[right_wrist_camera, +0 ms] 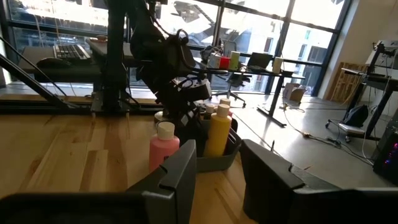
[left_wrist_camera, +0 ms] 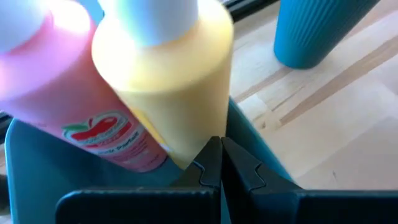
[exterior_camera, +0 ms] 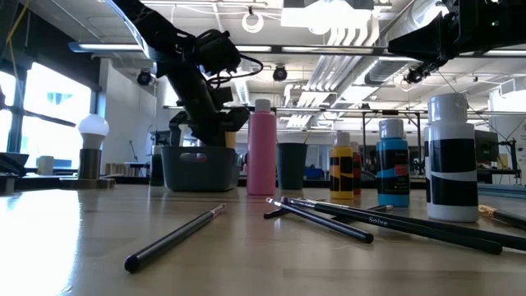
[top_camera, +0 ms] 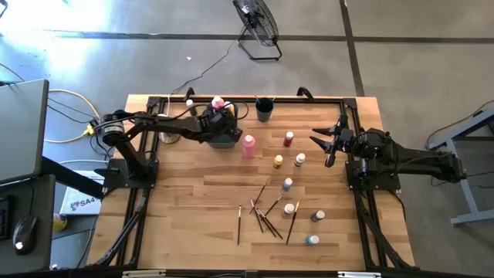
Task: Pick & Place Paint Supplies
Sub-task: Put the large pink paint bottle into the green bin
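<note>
High: my left gripper (top_camera: 226, 122) sits over the grey bin (top_camera: 224, 142), between picks. Low: pink bottle (exterior_camera: 261, 148) stands beside the bin. Left wrist: fingers (left_wrist_camera: 210, 163) pinched together, empty; yellow bottle (left_wrist_camera: 168, 74) binned. Right wrist: right gripper (right_wrist_camera: 217, 177) half open, empty. Next: pink bottle.

three tall squeeze bottles (top_camera: 248, 145), seven small paint bottles (top_camera: 289, 138), several paintbrushes (top_camera: 293, 222)

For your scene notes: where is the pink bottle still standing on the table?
In the high view the pink bottle stands upright at the table's middle rear, just right of the grey bin, below the teal cup.
</note>
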`<state>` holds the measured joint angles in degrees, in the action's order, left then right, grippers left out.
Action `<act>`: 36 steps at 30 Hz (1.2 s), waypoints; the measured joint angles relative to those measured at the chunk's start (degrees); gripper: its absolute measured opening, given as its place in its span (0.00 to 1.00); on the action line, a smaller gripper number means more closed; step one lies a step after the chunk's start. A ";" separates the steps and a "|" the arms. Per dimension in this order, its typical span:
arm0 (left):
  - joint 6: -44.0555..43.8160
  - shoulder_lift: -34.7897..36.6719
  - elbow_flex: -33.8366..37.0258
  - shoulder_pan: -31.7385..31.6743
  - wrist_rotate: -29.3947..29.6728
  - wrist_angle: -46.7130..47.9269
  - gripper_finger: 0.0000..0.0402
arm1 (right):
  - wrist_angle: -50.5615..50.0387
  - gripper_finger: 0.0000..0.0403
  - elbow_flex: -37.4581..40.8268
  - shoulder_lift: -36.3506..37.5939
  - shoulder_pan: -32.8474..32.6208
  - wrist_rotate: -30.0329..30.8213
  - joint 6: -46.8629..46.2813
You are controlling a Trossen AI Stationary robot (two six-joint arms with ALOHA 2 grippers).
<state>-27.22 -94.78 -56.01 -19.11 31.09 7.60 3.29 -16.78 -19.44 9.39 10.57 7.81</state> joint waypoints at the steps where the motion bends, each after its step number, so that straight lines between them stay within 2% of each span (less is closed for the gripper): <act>1: 0.11 0.00 0.00 0.00 0.03 -0.53 0.00 | 0.01 0.30 0.00 -0.01 -0.02 0.00 0.00; 11: 2.14 0.00 0.00 0.00 5.35 -0.66 0.00 | 0.02 0.30 0.00 -0.01 -0.01 0.00 0.00; 19: 3.42 0.00 0.02 -0.04 6.09 -1.60 0.00 | 0.02 0.30 0.00 -0.02 0.00 0.00 0.00; 29: 1.42 -0.02 0.02 -0.04 -0.31 0.03 0.00 | 0.02 0.30 0.00 -0.02 -0.02 0.00 0.00; 36: -0.63 -1.45 0.04 -0.06 -0.85 2.46 0.00 | 0.04 0.30 0.00 -0.02 -0.02 0.00 -0.02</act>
<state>-27.85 -96.23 -55.96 -19.17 30.24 10.06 3.33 -16.78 -19.46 9.37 10.57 7.79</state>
